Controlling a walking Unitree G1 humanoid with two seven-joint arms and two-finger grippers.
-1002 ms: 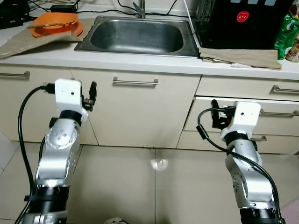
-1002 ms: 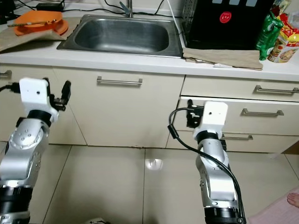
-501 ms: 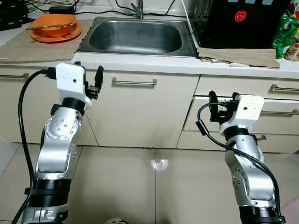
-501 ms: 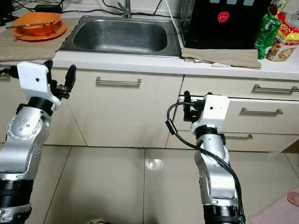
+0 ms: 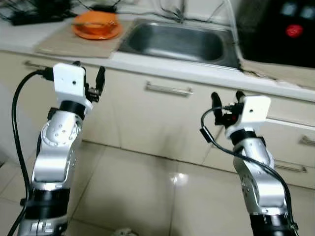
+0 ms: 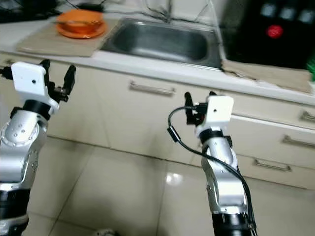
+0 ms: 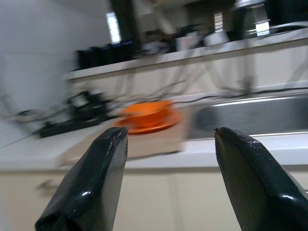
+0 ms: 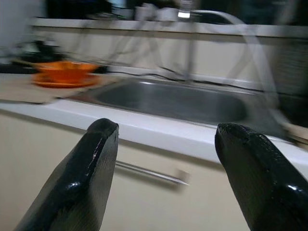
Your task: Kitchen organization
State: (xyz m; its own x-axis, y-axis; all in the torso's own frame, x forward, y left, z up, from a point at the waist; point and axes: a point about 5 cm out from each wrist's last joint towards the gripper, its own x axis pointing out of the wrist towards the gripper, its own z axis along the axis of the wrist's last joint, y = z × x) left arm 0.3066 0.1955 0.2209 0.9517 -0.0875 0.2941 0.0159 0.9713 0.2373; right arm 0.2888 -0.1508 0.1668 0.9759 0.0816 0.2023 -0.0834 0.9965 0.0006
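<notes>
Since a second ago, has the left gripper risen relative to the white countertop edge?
Yes. The left gripper has come up from cabinet-door height to level with the white countertop edge, jaws open.

Soft indoor light, motion blur throughout, floor glare

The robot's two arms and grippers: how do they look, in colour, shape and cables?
Both arms are silver metal with rounded joint housings and black rings between segments. Each wrist carries a white box-shaped block. A thick black cable loops from each block down along the arm. The left gripper and right gripper each have two long, glossy black fingers with rounded tips. No markings can be read.
</notes>
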